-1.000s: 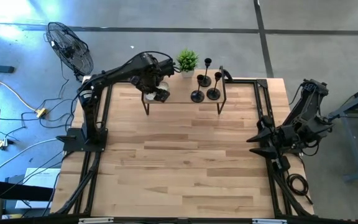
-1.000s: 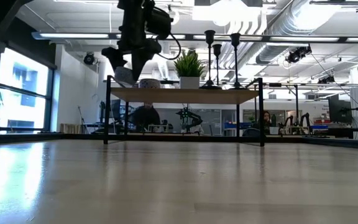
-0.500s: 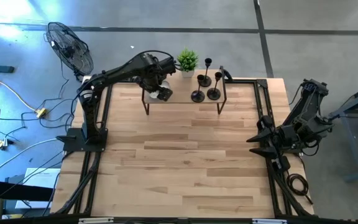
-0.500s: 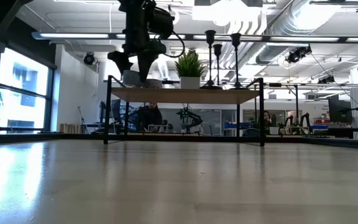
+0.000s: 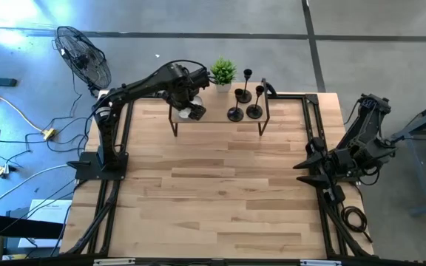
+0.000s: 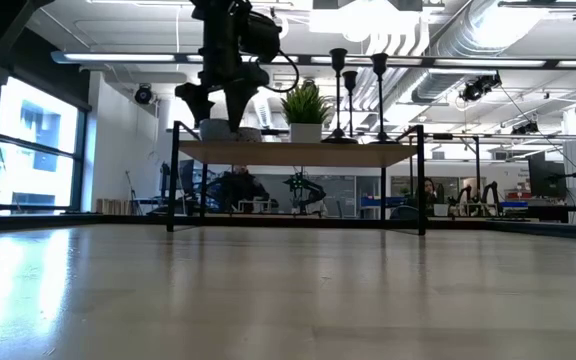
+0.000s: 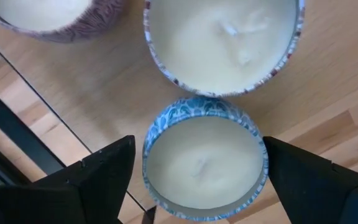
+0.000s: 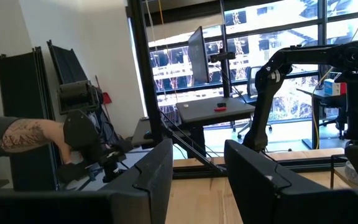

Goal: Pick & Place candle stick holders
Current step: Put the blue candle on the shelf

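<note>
Three black candle stick holders (image 5: 244, 100) stand on their round bases on a small wooden shelf (image 5: 217, 118) at the table's far edge, their stems upright in the low view (image 6: 353, 95). To their left my left gripper (image 7: 199, 171) points down, open, one finger on each side of a small blue-patterned tin candle (image 7: 202, 158) that sits on the shelf (image 6: 215, 128). My right gripper (image 8: 199, 180) waits open near the table's right edge (image 5: 309, 164), with nothing between its fingers. My left gripper's fingers (image 7: 107, 168) flank the blue tin's round wall from above, pointing down. A narrow gap shows at one finger; whether the other finger touches the rim (image 7: 263, 155) I cannot tell. The tin stands flat on the shelf.
Two more candles sit close by the blue tin: a larger white one (image 7: 222, 43) and a purple-walled one (image 7: 48, 15). A potted plant (image 5: 222, 72) stands between the candles and the holders. A fan (image 5: 83, 55) is off the far left corner. A person's arm (image 8: 23, 137) shows beyond the table.
My left gripper has tipped to point straight down and set the blue tin, earlier tilted between its fingers just above the shelf, flat onto the shelf. Its fingers have then spread a little wider.
</note>
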### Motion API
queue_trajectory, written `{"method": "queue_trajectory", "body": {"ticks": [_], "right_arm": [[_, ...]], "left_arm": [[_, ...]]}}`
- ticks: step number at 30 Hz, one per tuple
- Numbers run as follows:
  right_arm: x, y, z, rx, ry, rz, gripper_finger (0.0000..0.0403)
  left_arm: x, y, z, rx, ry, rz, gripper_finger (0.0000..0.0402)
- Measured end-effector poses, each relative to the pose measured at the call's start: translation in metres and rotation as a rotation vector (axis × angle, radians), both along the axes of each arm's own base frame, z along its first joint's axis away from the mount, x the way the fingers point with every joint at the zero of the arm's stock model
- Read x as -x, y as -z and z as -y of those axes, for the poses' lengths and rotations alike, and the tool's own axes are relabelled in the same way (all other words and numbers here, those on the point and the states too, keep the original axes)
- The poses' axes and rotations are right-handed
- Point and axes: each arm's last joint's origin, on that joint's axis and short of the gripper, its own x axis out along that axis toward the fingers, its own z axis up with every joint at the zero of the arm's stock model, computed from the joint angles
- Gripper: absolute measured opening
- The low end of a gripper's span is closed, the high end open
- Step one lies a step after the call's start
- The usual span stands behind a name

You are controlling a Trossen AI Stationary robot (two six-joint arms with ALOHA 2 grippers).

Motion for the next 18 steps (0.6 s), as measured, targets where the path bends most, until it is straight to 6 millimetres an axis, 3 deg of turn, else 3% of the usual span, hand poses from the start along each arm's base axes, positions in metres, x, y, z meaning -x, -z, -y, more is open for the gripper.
{"method": "queue_trajectory", "body": {"ticks": [18], "right_arm": [[-0.0004, 0.0018, 0.0005, 0.012, 0.029, -0.017, 0.0139]], "left_arm": [[-0.0007, -0.0003, -0.0007, -0.015, 0.024, 0.002, 0.0327]]}}
